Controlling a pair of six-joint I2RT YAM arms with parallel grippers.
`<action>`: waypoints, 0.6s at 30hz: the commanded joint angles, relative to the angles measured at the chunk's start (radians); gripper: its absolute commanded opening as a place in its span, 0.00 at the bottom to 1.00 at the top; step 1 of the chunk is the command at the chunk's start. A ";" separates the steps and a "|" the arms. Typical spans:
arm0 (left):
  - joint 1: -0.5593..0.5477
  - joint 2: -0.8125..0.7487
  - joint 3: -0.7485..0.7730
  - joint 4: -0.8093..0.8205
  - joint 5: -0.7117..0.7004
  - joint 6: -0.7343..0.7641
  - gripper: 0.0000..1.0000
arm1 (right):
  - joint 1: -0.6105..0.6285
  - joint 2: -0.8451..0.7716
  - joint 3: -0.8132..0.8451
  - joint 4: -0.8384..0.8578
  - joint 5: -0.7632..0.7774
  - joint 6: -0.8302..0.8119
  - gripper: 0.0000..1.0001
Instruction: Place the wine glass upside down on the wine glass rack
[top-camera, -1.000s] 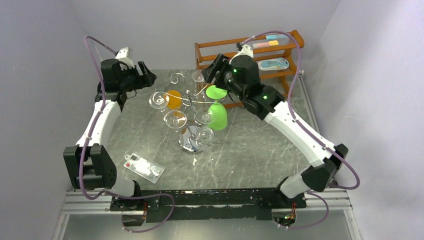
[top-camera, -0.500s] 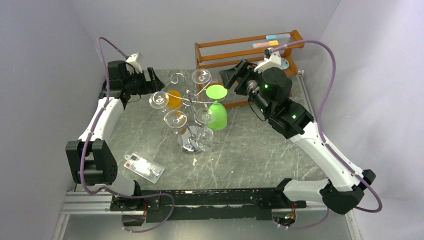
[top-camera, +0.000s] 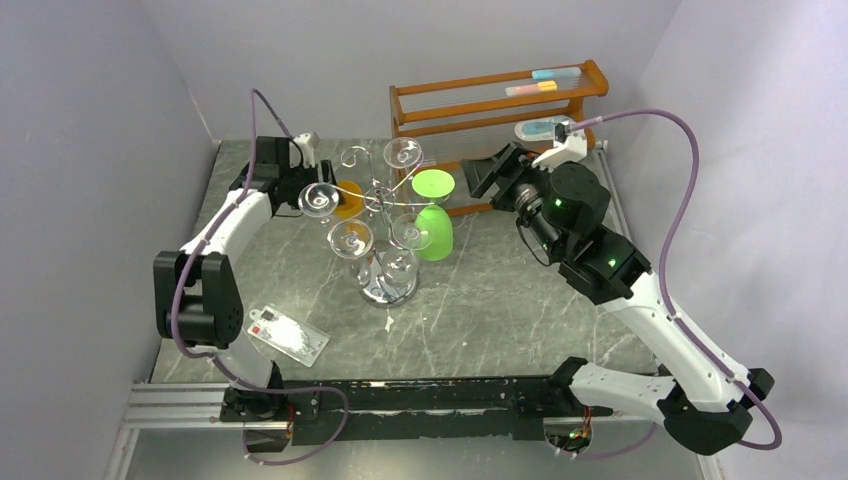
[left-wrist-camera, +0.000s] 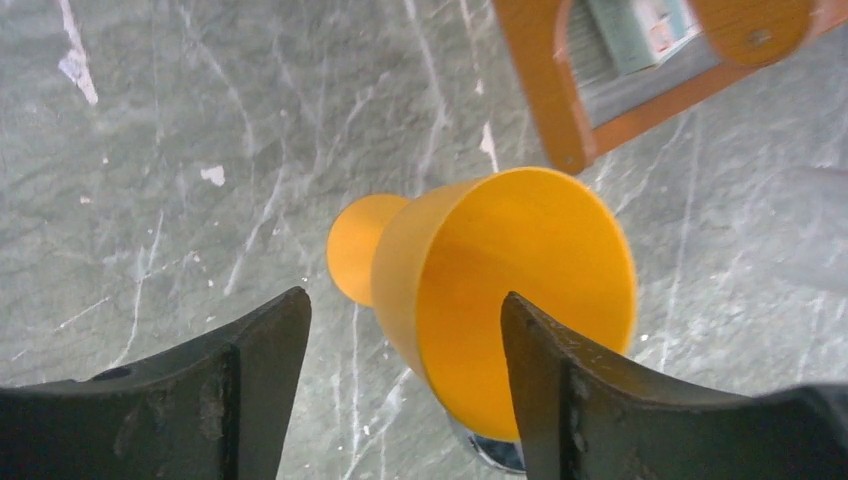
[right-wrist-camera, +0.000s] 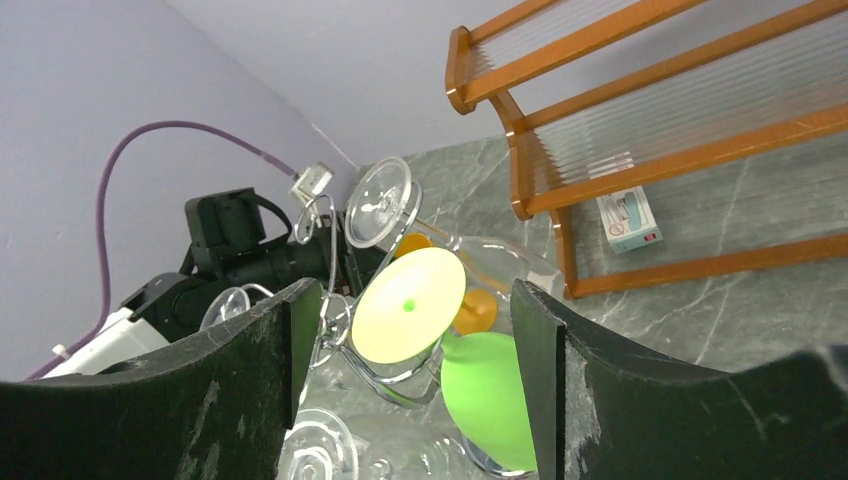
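The chrome wine glass rack (top-camera: 385, 290) stands mid-table. A green wine glass (top-camera: 436, 232) hangs upside down on it, foot up; it also shows in the right wrist view (right-wrist-camera: 485, 395). My right gripper (top-camera: 487, 172) is open and empty, just right of the green glass and apart from it (right-wrist-camera: 415, 330). An orange wine glass (top-camera: 347, 198) appears to stand upright behind the rack. My left gripper (top-camera: 310, 183) is open, close over it. In the left wrist view the orange glass (left-wrist-camera: 500, 290) has its rim between the open fingers of the left gripper (left-wrist-camera: 405, 340).
Four clear glasses (top-camera: 352, 238) hang on the rack's other arms. A brown wooden shelf (top-camera: 480, 100) with small packets stands at the back right. A clear plastic packet (top-camera: 288, 333) lies at the front left. Walls close in on three sides.
My right arm has drawn back to the right, away from the green glass, which stays on the rack. My left arm has swung right, in over the orange glass.
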 joint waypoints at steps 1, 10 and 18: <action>-0.009 0.037 0.032 -0.060 -0.081 0.008 0.65 | 0.001 -0.023 -0.036 0.000 0.029 0.002 0.73; -0.009 0.035 0.070 -0.089 -0.144 0.014 0.12 | 0.001 -0.048 -0.061 0.000 0.040 0.013 0.73; -0.009 -0.031 0.080 -0.097 -0.251 0.005 0.05 | 0.000 -0.061 -0.063 0.003 0.034 0.018 0.73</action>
